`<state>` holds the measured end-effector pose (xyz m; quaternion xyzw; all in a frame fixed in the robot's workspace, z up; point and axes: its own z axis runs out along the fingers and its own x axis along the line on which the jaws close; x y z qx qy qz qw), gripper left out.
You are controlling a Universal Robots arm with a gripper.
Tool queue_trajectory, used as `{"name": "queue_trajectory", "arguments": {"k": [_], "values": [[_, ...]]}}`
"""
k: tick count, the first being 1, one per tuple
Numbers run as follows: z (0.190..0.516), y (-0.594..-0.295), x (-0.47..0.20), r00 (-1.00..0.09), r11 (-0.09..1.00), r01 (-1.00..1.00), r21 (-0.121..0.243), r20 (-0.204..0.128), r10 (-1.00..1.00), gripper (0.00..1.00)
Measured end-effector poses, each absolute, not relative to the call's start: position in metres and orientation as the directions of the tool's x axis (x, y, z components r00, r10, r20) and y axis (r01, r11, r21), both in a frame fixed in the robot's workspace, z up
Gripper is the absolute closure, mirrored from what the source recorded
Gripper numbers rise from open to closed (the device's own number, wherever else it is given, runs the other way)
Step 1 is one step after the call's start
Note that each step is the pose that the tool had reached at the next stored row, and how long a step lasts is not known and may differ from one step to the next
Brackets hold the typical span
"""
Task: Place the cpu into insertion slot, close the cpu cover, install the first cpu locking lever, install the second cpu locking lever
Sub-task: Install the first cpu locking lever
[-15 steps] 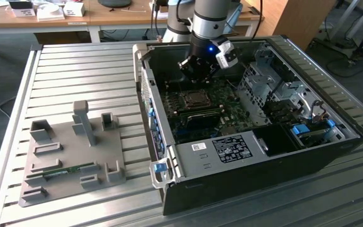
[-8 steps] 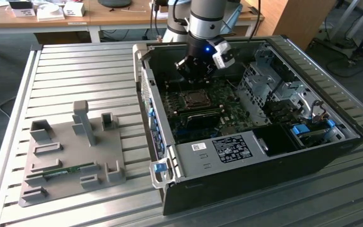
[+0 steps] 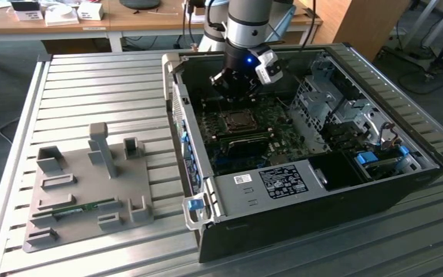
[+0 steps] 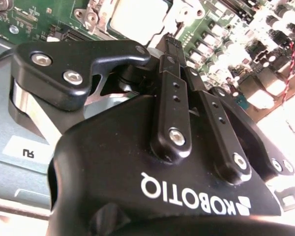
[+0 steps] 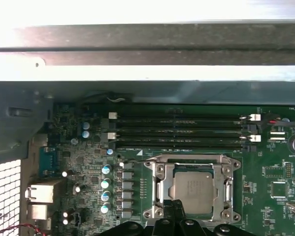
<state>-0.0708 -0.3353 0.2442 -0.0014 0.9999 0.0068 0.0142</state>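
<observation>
my pincer has its two black fingers pressed together, with nothing between them as far as i can see. the cpu lies just in front of the tips, already flat in the insertion slot, with the green board around it. its dull grey metal top shows through the square window of the cpu cover. this silver frame seems folded down on the chip to keep it seated. i judge the joined tips suit pushing, not gripping
</observation>
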Motion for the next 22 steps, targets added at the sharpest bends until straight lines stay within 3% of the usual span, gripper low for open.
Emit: {"name": "queue_trajectory", "arguments": {"k": [22], "values": [[0.244,-0.335,-0.09,-1.0,1.0,-0.003,0.014,-0.029,-0.003,0.89]]}}
